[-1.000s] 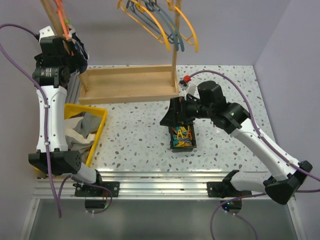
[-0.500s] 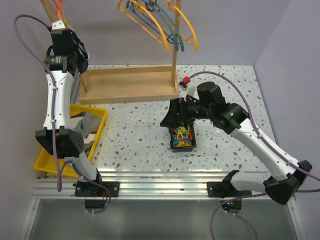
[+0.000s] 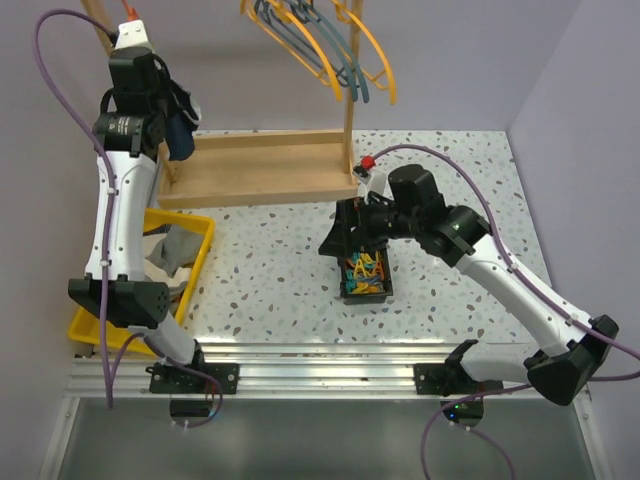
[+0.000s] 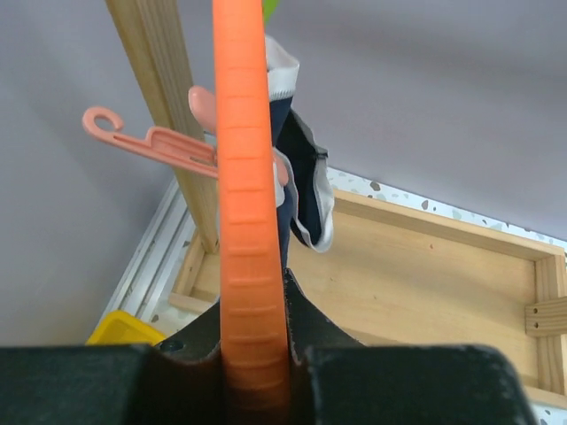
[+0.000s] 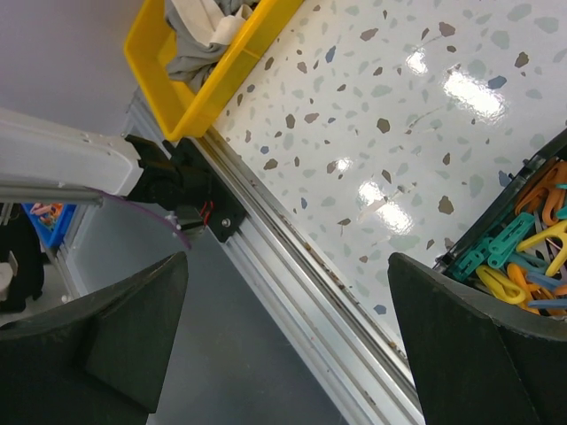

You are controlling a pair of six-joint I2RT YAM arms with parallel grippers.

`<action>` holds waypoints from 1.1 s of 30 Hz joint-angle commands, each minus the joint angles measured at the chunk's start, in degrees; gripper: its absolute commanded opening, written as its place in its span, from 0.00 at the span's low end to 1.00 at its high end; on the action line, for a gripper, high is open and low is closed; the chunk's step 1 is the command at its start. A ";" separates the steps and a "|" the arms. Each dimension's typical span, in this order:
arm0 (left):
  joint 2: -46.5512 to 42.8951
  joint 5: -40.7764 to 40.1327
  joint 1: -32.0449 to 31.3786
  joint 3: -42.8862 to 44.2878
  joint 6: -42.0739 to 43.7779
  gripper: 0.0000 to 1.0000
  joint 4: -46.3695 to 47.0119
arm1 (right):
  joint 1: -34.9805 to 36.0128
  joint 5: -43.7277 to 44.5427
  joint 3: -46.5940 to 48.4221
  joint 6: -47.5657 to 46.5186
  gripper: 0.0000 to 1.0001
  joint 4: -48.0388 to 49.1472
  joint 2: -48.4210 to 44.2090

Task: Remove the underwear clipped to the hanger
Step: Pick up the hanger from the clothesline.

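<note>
My left arm has been rising toward the back corner while my left fingers [image 4: 372,381] have been narrowing. Now they are closing snugly on the orange hanger [image 4: 241,177], its ribbed bar running up between them. The navy underwear [image 4: 297,168] with light trim is hanging just beyond, pinched to that hanger by a pink clip [image 4: 159,142], right beside the wooden post [image 4: 168,97]. Some grey cloth [image 3: 176,248] is lying in the yellow bin [image 3: 200,262] at the near left of the surface [image 3: 270,280]. My right fingers [image 5: 478,354] are standing wide, holding nothing, hovering over the black box [image 3: 366,298] of coloured clips.
</note>
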 commanded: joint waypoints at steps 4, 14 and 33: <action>-4.35 -4.73 -4.40 0.63 7.62 0.00 7.95 | 0.09 -2.51 1.71 -2.04 0.98 1.77 2.01; -12.70 -7.99 -7.84 -11.58 17.55 0.00 28.06 | 0.00 -3.65 1.44 -2.74 0.98 1.77 2.71; -24.13 -0.96 -7.84 -27.50 16.24 0.00 37.22 | 0.00 -3.92 -4.18 -2.39 0.98 5.90 0.25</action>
